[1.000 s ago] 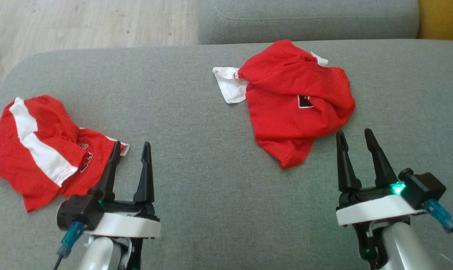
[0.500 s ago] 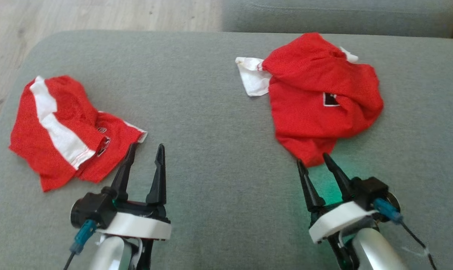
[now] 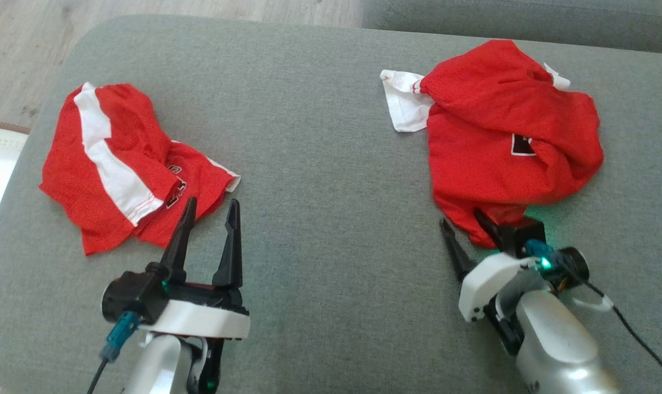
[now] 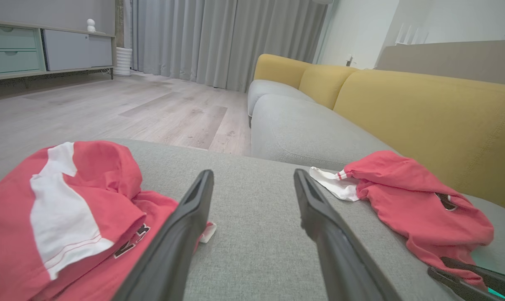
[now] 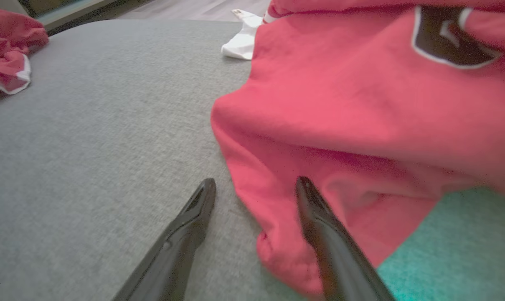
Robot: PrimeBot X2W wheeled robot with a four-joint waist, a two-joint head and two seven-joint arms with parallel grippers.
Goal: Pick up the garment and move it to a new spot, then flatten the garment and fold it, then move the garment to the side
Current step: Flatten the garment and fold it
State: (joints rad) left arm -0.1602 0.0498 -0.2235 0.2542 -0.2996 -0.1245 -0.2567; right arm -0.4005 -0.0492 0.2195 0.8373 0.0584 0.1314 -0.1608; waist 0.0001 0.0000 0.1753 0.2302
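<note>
Change over the last second: your right hand has come down and moved left from open cushion to the near edge of the red jersey. The head camera also panned. The jersey's shift across that view is the camera, and the cloth itself hasn't been disturbed.

Right hand is spread. In the right wrist view its left finger lies on bare grey sofa cushion. Its right finger sits over the near lobe of the jersey, so the fingers straddle that lobe's left edge. No pinch yet and nothing lifted.

Left hand is spread too, empty and parked just near of the second red garment with the white stripe, fingertips at its near edge. It hasn't changed.

The jersey is a crumpled heap on the far right of the cushion. Its white sleeve pokes out on the left and the dark badge faces up.

My read: the approach is done and the first pick is about to start. You'd need to close on that near lobe. It's bunched, so you'll likely catch several layers, and the jersey would probably come up as a clump that needs a proper spread-out afterwards.
</note>
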